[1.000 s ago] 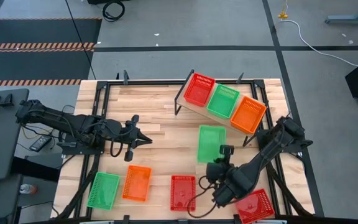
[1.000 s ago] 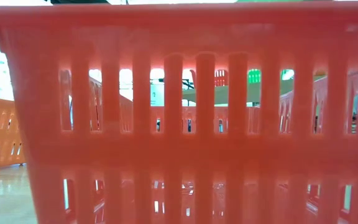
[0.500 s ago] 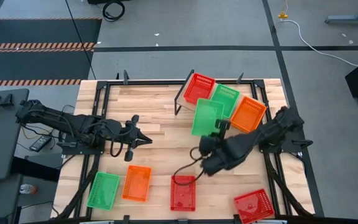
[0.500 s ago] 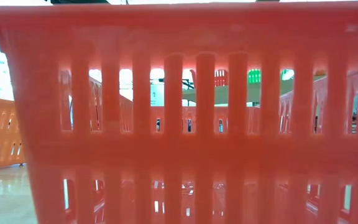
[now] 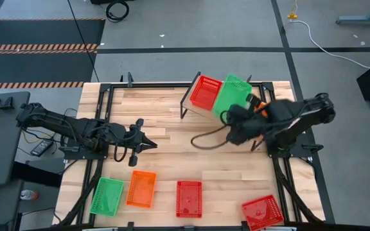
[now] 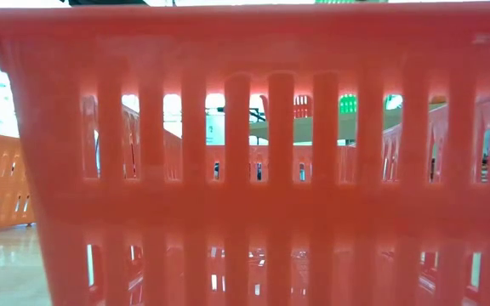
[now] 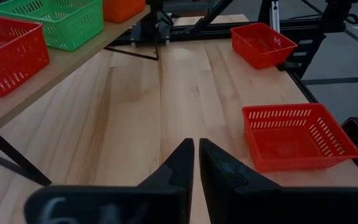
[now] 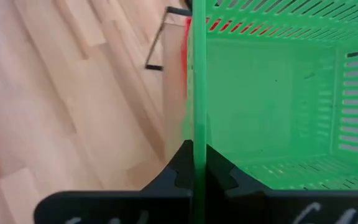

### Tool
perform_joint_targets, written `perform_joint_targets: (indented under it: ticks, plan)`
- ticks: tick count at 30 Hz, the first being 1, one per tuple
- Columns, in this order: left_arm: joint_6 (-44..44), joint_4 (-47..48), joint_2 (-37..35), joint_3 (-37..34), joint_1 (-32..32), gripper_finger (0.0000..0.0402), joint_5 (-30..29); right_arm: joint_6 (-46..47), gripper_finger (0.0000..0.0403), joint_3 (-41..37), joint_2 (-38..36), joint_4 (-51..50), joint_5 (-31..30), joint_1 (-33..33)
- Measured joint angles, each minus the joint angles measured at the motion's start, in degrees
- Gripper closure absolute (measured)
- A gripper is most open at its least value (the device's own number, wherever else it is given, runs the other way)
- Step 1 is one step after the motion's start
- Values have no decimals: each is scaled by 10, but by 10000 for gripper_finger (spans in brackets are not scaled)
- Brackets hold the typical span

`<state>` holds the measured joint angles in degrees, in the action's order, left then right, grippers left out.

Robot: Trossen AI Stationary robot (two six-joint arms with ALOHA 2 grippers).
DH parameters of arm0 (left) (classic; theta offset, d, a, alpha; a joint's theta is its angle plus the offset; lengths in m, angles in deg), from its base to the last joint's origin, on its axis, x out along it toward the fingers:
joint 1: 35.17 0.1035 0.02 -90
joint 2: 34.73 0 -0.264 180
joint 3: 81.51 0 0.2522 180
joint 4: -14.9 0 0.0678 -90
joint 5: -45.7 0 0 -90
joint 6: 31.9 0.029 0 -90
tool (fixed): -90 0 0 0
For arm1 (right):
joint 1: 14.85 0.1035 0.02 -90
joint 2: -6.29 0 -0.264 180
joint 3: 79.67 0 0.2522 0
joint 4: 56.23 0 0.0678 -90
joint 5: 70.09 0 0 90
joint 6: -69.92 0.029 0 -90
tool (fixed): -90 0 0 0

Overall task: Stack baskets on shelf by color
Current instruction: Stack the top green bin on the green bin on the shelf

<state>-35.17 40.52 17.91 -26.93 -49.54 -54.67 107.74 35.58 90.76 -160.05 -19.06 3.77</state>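
My right gripper [image 5: 235, 114] is shut on a green basket [image 5: 232, 94] and holds it over the middle of the shelf [image 5: 198, 110] at the table's far right. On the shelf a red basket [image 5: 205, 92] sits at the left end. An orange basket [image 5: 258, 106] at the right end is mostly hidden by the arm. The held basket covers the middle place. My left gripper [image 5: 150, 145] hovers shut over the table's left half, touching nothing. On the near part of the table lie a green basket [image 5: 106, 196], an orange basket [image 5: 141, 188] and two red baskets [image 5: 189, 198] [image 5: 262, 212]. My right gripper pinches one side wall of the green basket at its rim [image 8: 199, 134], with one finger [image 8: 219, 171] inside the basket and the other outside. The fingers come from the table's near side. The basket is lifted clear and tilted above the shelf.
In the low view the near red basket [image 6: 245, 170] fills almost the whole picture. A dark cable [image 5: 204, 140] hangs in a loop from the right arm. Bare wood [image 5: 172, 122] lies between the two arms. Black frame rails [image 5: 101, 115] run along the table's edges.
My right gripper has carried the green basket from the table's middle toward the far edge and up, until it hangs over the shelf's middle. The basket has tipped on the way. The right arm has swung back with it, uncovering the red basket at the near right corner.
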Motion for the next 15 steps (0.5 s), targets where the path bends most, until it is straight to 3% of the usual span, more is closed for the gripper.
perform_joint_targets:
  ticks: [6,15]
  plan:
    - [0,0,0,0,0,367,0,-48,395,-10,-10,2,35,-56]
    - [0,0,0,0,0,368,0,-80,395,-120,-24,1,99,-130]
